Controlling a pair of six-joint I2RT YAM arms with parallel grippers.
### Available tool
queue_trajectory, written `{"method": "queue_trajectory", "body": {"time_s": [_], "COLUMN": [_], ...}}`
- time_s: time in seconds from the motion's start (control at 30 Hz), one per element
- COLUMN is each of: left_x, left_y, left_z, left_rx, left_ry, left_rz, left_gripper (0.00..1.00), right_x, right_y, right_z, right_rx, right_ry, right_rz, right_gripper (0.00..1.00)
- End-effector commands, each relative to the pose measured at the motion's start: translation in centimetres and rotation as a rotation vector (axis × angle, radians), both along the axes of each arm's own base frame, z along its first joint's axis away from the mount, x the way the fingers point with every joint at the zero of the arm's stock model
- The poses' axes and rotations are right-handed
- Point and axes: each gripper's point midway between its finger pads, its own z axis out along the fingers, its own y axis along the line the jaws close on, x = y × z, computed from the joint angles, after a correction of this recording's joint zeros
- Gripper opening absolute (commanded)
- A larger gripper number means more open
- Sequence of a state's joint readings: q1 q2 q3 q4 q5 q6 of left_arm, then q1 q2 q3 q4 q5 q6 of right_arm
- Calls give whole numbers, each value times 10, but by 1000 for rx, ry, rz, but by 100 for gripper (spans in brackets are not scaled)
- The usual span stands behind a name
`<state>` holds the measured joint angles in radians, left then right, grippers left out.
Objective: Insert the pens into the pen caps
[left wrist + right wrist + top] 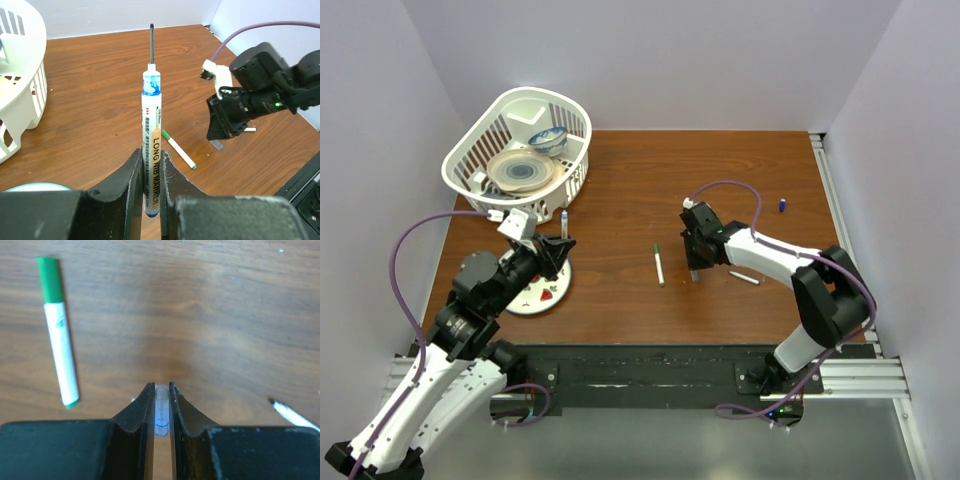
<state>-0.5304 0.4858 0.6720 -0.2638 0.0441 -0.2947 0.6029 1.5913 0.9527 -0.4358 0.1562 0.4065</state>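
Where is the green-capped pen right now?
In the top view, the green-capped pen lies flat near the middle of the table, just left of the right claw and not touching it.

- A white marker pen (150, 120) printed "LONG NIB MARKER" is clamped in my left tool (151, 156). Its collar is stained blue and its long dark nib is bare, pointing away from the fingers.
- A pale translucent cap (161, 415) is pinched between the fingers of my right tool (161, 386).
- A second white pen (659, 265), green cap fitted on one end, lies flat on the table (620, 180) between the two tools.
- A third pen (745, 278), dark-tipped, lies flat near my right tool.
- A small blue cap (783, 204) sits well apart, toward the table's right side.
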Motion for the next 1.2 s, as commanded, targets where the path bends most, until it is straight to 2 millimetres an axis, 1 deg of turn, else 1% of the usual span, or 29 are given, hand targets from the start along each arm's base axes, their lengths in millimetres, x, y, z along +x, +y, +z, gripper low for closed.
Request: {"method": "queue_trajectory", "body": {"time_s": [0.0,0.07,0.13,0.2,0.23,0.33,0.47,0.67,0.7,0.9,1.0,1.17], "left_x": [5,5,5,4,4,4,4,4,4,5,5,5], "left_y": [-2,-3,-4,-4,-4,-4,-5,-5,-5,-5,-5,-6], "left_z": [3,3,3,3,4,4,4,2,2,2,2,1], "left_rx": [7,9,10,8,7,6,7,8,7,7,8,9], "left_ry": [-24,-23,-24,-27,-28,-29,-28,-23,-22,-22,-21,-18], "left_rz": [-3,-10,-14,-14,-14,-17,-19,-19,-19,-20,-19,-19], "left_gripper": [0,0,0,0,0,0,0,0,0,0,0,0], "right_x": [16,15,14,9,6,0,-9,-18,-20,-26,-28,-27], "right_y": [8,6,8,5,3,-2,-4,-5,-8,-21,-23,-25], "right_z": [4,-4,-6,-11,-13,-17,-23,-33,-35,-32,-28,-33], "right_rx": [19,9,17,7,-2,-16,-28,-33,-43,-95,-94,-116], "right_ry": [-16,-5,-5,8,18,35,68,108,118,134,127,139], "right_rz": [33,39,44,50,54,68,102,131,127,96,91,91], "right_gripper": [10,13,16,19,22,29,33,34,34,33,32,28]}}
